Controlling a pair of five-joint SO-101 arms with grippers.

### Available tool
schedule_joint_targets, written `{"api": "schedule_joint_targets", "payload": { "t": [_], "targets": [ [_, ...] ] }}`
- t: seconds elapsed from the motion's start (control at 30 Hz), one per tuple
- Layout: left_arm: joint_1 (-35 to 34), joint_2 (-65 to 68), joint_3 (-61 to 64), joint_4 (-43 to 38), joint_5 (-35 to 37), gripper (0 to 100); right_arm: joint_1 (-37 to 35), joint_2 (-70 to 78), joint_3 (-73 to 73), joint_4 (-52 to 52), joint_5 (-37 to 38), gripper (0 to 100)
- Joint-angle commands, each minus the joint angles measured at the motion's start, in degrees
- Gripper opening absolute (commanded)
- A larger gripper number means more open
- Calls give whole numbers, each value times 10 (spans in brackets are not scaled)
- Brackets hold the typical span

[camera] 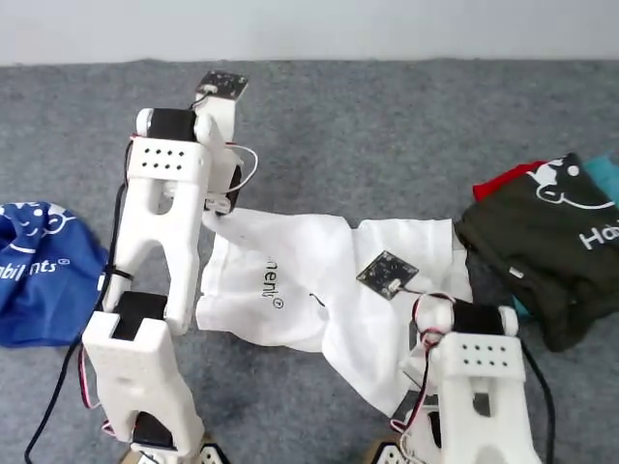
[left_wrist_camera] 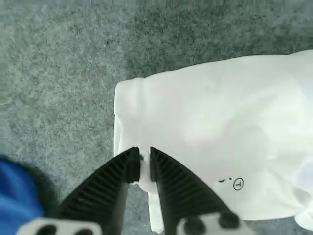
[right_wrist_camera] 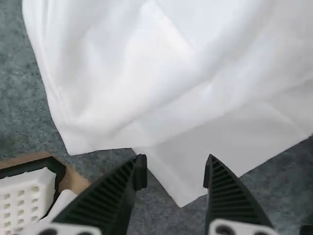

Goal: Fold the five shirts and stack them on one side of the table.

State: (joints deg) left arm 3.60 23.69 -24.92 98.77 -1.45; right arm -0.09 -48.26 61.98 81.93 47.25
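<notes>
Roughly midway, by my reading. Notes run left to right across the high view.

Far left edge: blue shirt [camera: 39, 271], bunched and rumpled on the grey desk [camera: 387, 126]. Looks unfolded, so I count it as work left.

Left of centre: left hand [left_wrist_camera: 142, 159] at the upper-left corner of the white shirt [camera: 300, 280]. Jaws nearly closed, with a fold of the white hem pinched between them. In the left wrist view that side edge looks doubled over.

Centre: white shirt lies spread across the middle of the desk, print facing up. Its outline is uneven, with one flap trailing toward the lower right. It looks partly folded at best, and this seems to be the shirt in hand.

Lower right of centre: right hand [right_wrist_camera: 175, 164] hangs above the white shirt's lower edge. Jaws partly open, holding nothing.

Right edge: black shirt [camera: 542, 251] on top of a pile, with a red shirt [camera: 508, 179] and a teal shirt [camera: 604, 169] showing from beneath. The white shirt's right end touches or just meets this pile. The black one looks roughly squared, but how neatly the two below are folded is hidden.

Tally: five shirts are accounted for. If the right pile is the stack, three are placed. The white one needs its fold finished and a move onto the pile, then the blue one needs folding and stacking.
</notes>
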Motion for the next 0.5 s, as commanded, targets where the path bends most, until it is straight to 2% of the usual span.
{"api": "schedule_joint_targets", "payload": {
  "t": [0.0, 0.17, 0.3, 0.47],
  "targets": [
    [-8, -25, 25, -28, -7, 11, -5, 26, -89, 58, -5, 197],
    [-6, -25, 92, -83, -7, 11, -79, 80, -183, 185, 26, 197],
    [-4, -25, 120, -102, -7, 11, -126, 142, -192, 174, -4, 197],
    [-4, -25, 123, -101, -7, 11, -136, 236, -192, 108, -27, 197]
  ]
}}
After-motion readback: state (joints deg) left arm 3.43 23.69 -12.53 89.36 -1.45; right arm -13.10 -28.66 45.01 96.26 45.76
